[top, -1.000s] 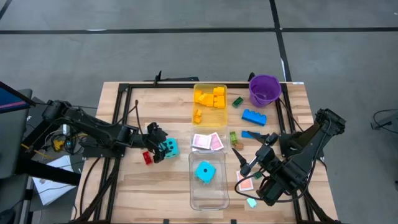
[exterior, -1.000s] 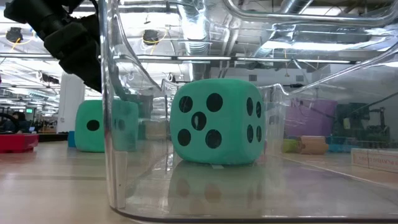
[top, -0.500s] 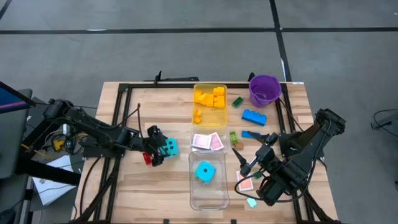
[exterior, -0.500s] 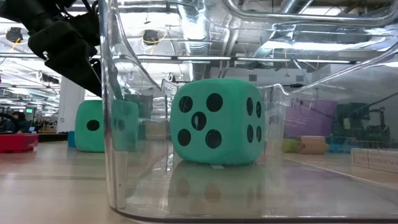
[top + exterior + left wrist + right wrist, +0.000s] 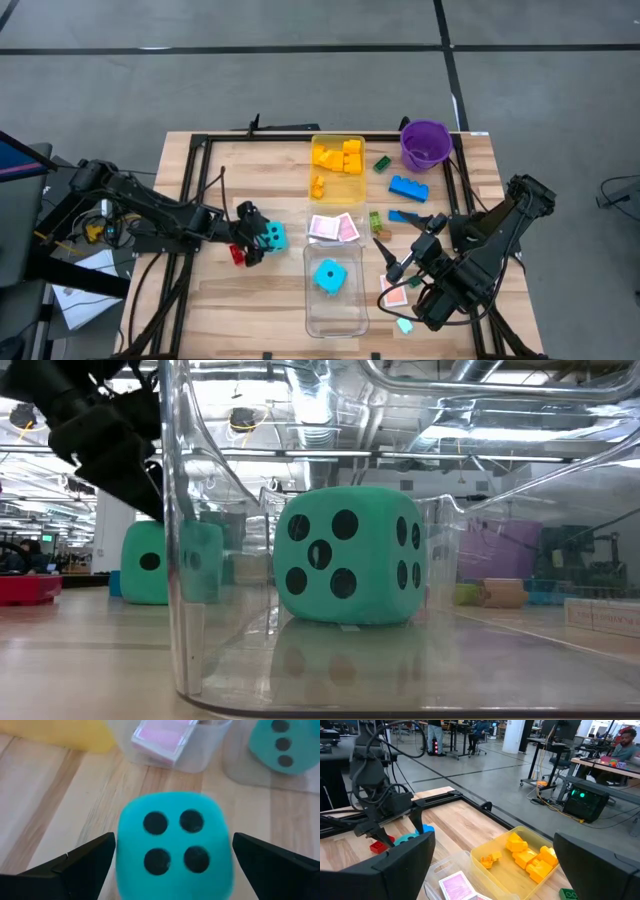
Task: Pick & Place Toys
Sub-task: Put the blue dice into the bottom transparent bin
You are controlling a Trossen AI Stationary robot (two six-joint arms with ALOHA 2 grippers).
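Grey concrete floor (image 5: 300,90), desks (image 5: 600,767), seated person (image 5: 625,745), ceiling ducts (image 5: 480,375)

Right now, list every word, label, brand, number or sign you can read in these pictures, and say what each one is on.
No readable words, labels, brands or numbers.
Loose die: four black dots face the left wrist camera, no text.
Die in the clear tray: five dots on the facing side, no text.
Pink cards: backs too small to read any print.

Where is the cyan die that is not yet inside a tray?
In the high view the loose cyan die sits on the wooden table, left of the pink cards' tray, beside a red brick, between the open fingers of the left gripper.
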